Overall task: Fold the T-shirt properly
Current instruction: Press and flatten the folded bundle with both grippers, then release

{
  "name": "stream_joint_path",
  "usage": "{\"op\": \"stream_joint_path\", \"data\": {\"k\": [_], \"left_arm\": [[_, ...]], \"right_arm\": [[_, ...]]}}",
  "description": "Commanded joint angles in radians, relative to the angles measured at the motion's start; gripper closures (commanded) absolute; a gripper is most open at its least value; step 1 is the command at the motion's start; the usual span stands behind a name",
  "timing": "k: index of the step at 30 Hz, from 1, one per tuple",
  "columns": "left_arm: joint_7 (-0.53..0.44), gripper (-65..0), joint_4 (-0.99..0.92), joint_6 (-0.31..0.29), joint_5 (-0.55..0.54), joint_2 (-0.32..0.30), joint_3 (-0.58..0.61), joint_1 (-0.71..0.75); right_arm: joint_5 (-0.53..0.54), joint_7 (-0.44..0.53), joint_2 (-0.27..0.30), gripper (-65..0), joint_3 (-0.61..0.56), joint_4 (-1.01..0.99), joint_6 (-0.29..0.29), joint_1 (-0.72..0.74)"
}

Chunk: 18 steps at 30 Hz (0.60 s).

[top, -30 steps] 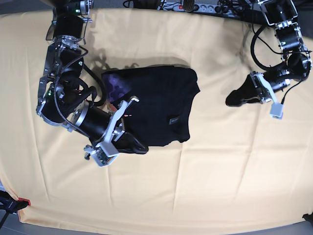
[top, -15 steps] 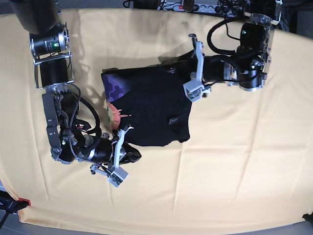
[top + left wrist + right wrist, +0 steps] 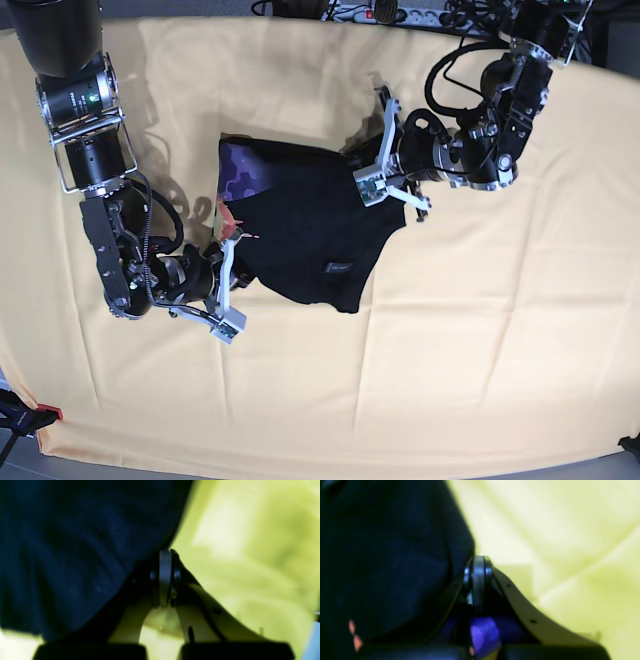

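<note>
The T-shirt [image 3: 310, 230] lies near the middle of the counter [image 3: 480, 350], which is covered by a pale yellow cloth [image 3: 450, 400]. It is folded into a flat dark bundle, with a purple patterned patch showing at its far left corner and a small pink bit at its left edge.

The right hand [image 3: 228, 280] sits at the near left edge of the shirt. In the right wrist view its fingers [image 3: 478, 580] are pressed together, with dark fabric lying over the left finger and a purple piece of fabric just behind the tips. It is closed and gripping the T-shirt [image 3: 390, 555].

The left hand [image 3: 385, 190] is at the far right edge of the shirt. In the left wrist view its fingers [image 3: 165, 577] meet tip to tip, with black fabric [image 3: 75, 550] draped over the left one. The view is blurred, but the hand looks closed on the shirt's edge.

Both arms reach in from the far side, the right arm [image 3: 90, 150] down the left of the counter, the left arm [image 3: 500, 110] from the far right.
</note>
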Motion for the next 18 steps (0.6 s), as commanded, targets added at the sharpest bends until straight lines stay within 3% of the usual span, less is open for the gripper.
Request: {"op": "stream_joint_path", "data": {"k": [1,7,13,18], "left_arm": [[-0.029,0.0,-0.023,0.010,0.012,-0.011,-0.006,-0.029],[-0.289,0.0,-0.279,0.008,0.082,-0.009,-0.006,-0.141],[-0.463,0.0,-0.504,0.008,0.180,0.039,-0.006,-0.254],[-0.527,0.0,-0.624,0.005,0.220,0.099,-0.006,-0.334]], "right_arm": [[0.049,-0.009,0.019,0.0,0.006,0.023,0.003,0.032],[0.225,-0.068,0.075,0.0,0.007,0.077,0.003,-0.028],[0.224,-0.069,0.082,0.0,0.058,0.236,0.003,-0.207],[0.186,-0.069,0.076,0.0,0.161,0.404,-0.023,-0.364]]}}
